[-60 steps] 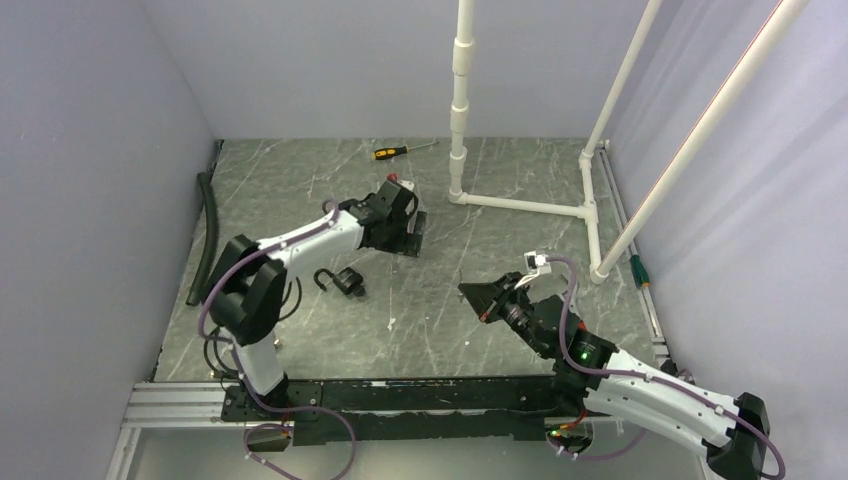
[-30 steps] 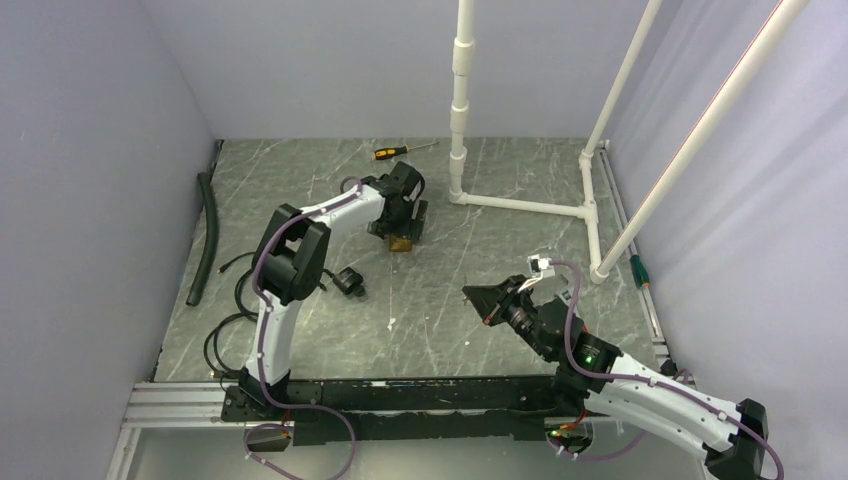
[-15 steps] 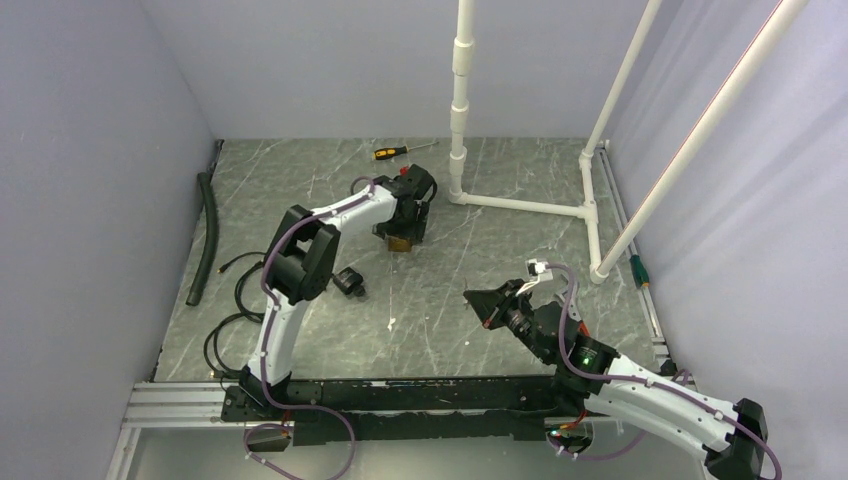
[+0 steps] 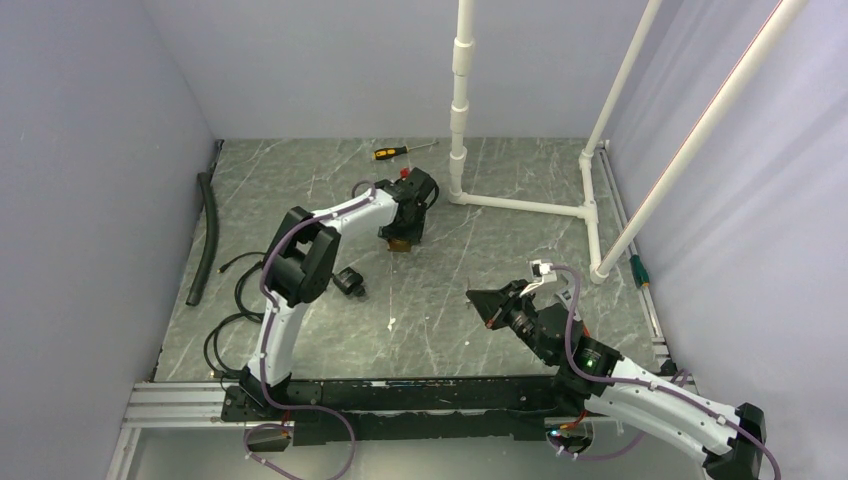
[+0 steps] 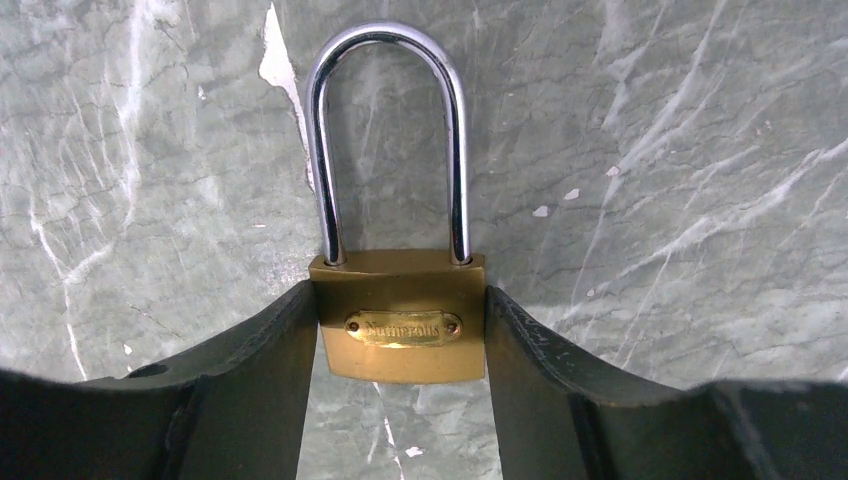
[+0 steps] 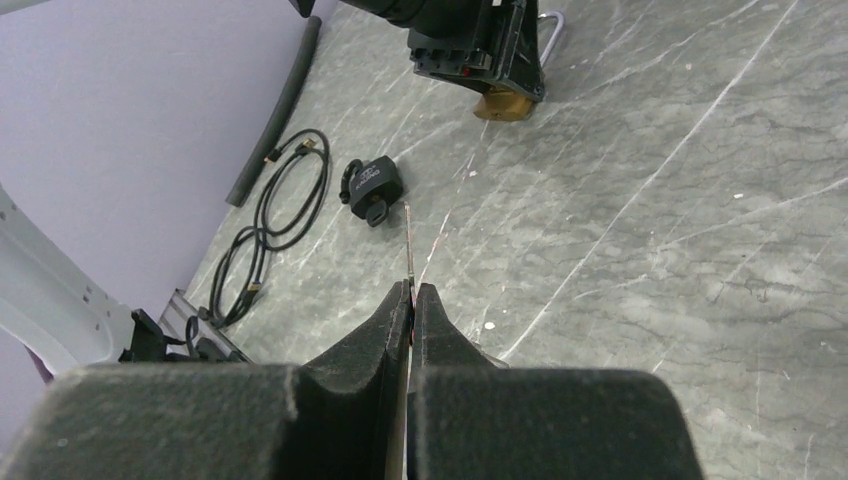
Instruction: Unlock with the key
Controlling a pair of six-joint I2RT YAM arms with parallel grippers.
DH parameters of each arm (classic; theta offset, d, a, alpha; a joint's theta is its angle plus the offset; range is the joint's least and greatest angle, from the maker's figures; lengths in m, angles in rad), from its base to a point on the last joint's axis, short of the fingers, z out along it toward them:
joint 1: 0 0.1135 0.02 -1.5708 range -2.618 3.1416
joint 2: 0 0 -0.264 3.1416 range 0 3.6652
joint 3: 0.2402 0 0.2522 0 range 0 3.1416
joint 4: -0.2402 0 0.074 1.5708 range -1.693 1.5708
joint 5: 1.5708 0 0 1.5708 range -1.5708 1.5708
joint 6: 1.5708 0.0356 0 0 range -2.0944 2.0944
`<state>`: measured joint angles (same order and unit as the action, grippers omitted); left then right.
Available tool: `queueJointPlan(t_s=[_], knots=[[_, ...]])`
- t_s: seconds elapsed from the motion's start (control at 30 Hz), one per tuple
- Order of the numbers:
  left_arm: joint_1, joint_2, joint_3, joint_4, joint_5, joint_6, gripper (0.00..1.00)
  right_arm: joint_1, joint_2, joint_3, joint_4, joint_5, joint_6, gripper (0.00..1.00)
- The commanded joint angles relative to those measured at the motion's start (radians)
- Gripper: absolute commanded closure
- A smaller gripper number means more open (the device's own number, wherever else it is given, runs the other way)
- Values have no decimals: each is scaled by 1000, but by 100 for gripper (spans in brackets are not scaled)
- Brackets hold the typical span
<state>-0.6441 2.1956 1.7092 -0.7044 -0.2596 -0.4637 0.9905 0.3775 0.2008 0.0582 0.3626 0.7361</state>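
Note:
A brass padlock with a closed steel shackle lies flat on the marbled floor at the back middle. My left gripper straddles its body, and both black fingers touch its sides. In the right wrist view the padlock sticks out beneath the left gripper. My right gripper hovers at centre right. It is shut on the key, whose thin blade is seen edge-on and points toward the padlock.
A small black lock lies on the floor left of centre. A screwdriver rests near the back wall. A white pipe frame stands at the back right. A black hose and a coiled cable lie along the left side.
The left arm came down from above the brass padlock, and its jaws narrowed onto the padlock's body. The right arm has barely shifted and keeps hold of the key.

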Motion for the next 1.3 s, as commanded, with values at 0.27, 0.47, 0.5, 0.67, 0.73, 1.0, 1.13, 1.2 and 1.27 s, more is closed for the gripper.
queueJointPlan(t_s=[0.27,0.47,0.5,0.67,0.73,1.0,1.13,1.2,1.27], knots=[[8,-129,-148,23,191,6,100,-2,-10,19,-23,23,-2,100],[7,-275,-225,51,250,-12,100,-1,3,33,5,-17,-36,100],[6,-303,-242,59,264,-24,100,-1,8,37,12,-29,-42,100],[6,-431,-293,94,312,-82,100,-1,49,46,49,-68,-49,100],[6,-464,-296,92,327,-93,100,-1,67,48,68,-85,-44,100],[6,-586,-340,111,254,-153,100,-1,151,83,65,-108,-22,100],[4,-693,-352,155,30,-134,100,0,182,93,92,-121,-10,100],[8,-730,-355,166,-14,-180,100,0,225,116,104,-125,-13,100],[22,-735,-331,140,11,-232,100,0,279,145,128,-134,-24,100]])
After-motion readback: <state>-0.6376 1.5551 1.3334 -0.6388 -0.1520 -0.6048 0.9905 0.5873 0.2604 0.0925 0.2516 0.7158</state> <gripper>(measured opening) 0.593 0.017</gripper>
